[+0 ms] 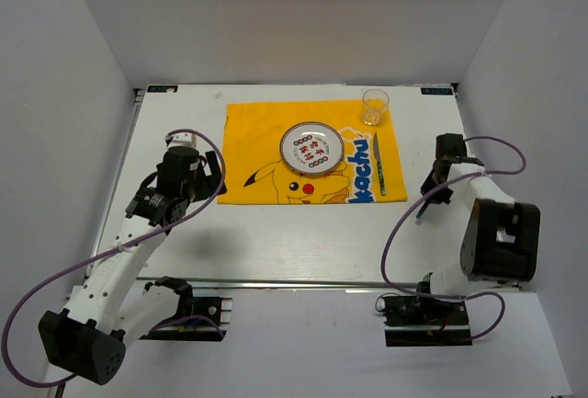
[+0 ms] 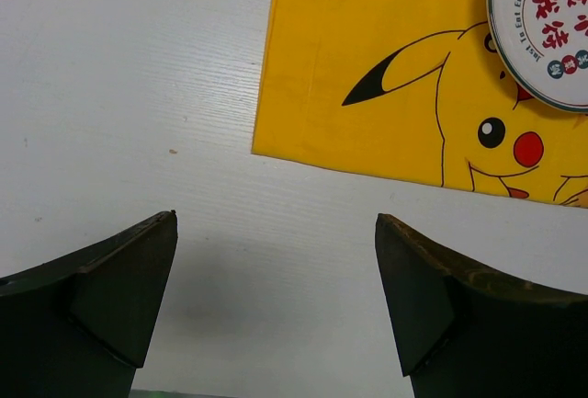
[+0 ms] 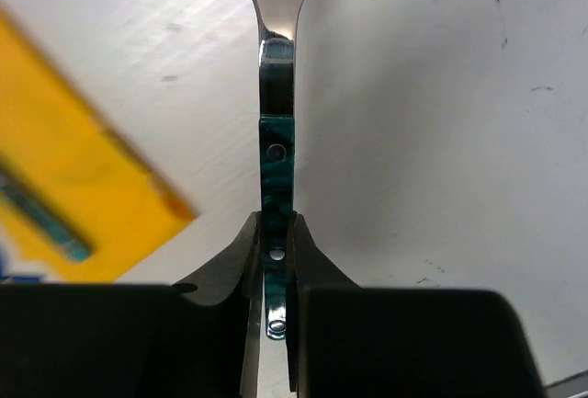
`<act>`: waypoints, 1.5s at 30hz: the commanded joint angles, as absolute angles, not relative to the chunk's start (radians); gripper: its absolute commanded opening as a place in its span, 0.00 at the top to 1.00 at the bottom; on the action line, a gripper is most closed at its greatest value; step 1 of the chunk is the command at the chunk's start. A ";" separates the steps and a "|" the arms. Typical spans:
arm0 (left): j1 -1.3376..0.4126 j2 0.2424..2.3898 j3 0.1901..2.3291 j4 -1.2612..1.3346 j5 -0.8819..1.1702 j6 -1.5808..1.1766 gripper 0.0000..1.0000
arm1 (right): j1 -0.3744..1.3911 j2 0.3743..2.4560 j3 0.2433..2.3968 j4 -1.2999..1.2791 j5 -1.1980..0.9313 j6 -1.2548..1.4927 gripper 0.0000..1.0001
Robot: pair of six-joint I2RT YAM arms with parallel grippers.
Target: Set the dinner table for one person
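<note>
My right gripper (image 3: 276, 225) is shut on the teal handle of a piece of cutlery (image 3: 277, 131). Its silver neck points away over the white dinner table (image 1: 303, 242), just right of the yellow cloth (image 1: 257, 141); its head is cut off at the frame edge. In the top view that gripper (image 1: 434, 198) is beside the cloth's right edge. On the cloth are a patterned plate (image 1: 312, 148), a teal-handled knife (image 1: 378, 164) to its right and a clear glass (image 1: 375, 107) at the far right corner. My left gripper (image 2: 276, 297) hangs open and empty over bare table near the cloth's near-left corner.
White walls enclose the table on three sides. A metal rail (image 1: 303, 282) runs along the near edge by the arm bases. Purple cables (image 1: 397, 233) loop from both arms over the table.
</note>
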State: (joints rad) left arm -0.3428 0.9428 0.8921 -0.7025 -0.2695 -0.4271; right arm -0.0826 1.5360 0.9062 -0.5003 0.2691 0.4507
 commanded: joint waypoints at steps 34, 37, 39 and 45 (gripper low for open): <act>-0.337 0.996 0.905 -0.724 -0.370 -0.472 0.02 | 0.867 2.442 2.252 -0.578 0.114 0.877 1.00; -0.337 0.994 0.905 -0.721 -0.367 -0.471 0.02 | 0.865 2.462 2.264 -0.586 0.117 0.870 1.00; -0.337 0.992 0.905 -0.722 -0.365 -0.471 0.02 | 0.862 2.482 2.269 -0.601 0.127 0.874 1.00; -0.337 0.989 0.904 -0.719 -0.359 -0.469 0.02 | 0.857 2.516 2.276 -0.600 0.103 0.859 1.00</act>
State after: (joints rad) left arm -0.3416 1.0004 0.8921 -0.7258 -0.3592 -0.4713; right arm 0.8532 2.4813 2.2333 -0.5987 0.1040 0.8600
